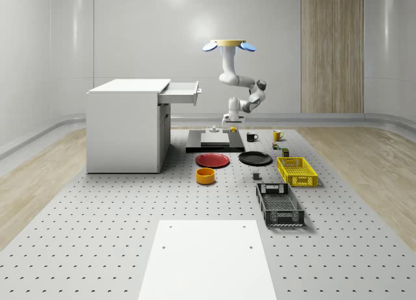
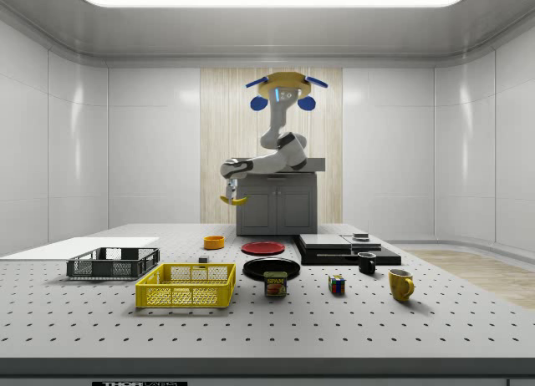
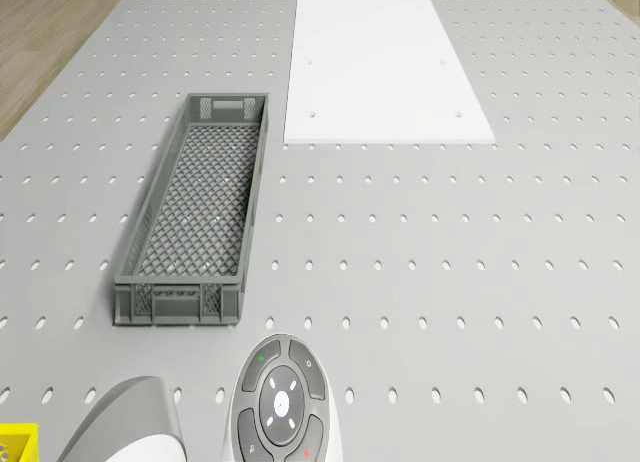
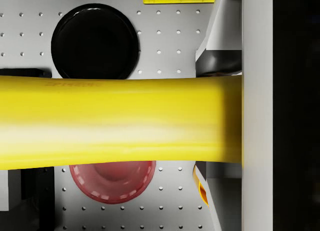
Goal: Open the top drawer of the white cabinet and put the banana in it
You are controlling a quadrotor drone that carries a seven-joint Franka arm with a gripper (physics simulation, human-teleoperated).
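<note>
The drone (image 1: 229, 45) hovers in the air off the open side of the white cabinet (image 1: 125, 125), over the far end of the perforated table (image 1: 97, 235) above the black platform (image 1: 214, 141), with the arm folded down beneath it. The gripper (image 2: 231, 190) is clamped on the banana (image 2: 234, 200) — in the wrist view the banana (image 4: 120, 122) lies straight across between the fingers, its long axis crosswise to the gripper, and below it I can make out the black plate (image 4: 95, 41) and the red plate (image 4: 112, 181) on the table. So the fruit is up off the table, carried at roughly the level of the cabinet's lower half. The top drawer (image 1: 181, 92) already stands pulled out toward the whole-scene view's right, its open tray facing up. What matters now, as I judge it, is this one gap: the drawer sits higher than the gripper and off toward the whole-scene view's left of it, well apart — the banana would have to rise above the drawer's front lip and travel across before it could be let go. Turning the banana's length along the drawer looks the safer fit, though I can't tell how much room the tray gives.
</note>
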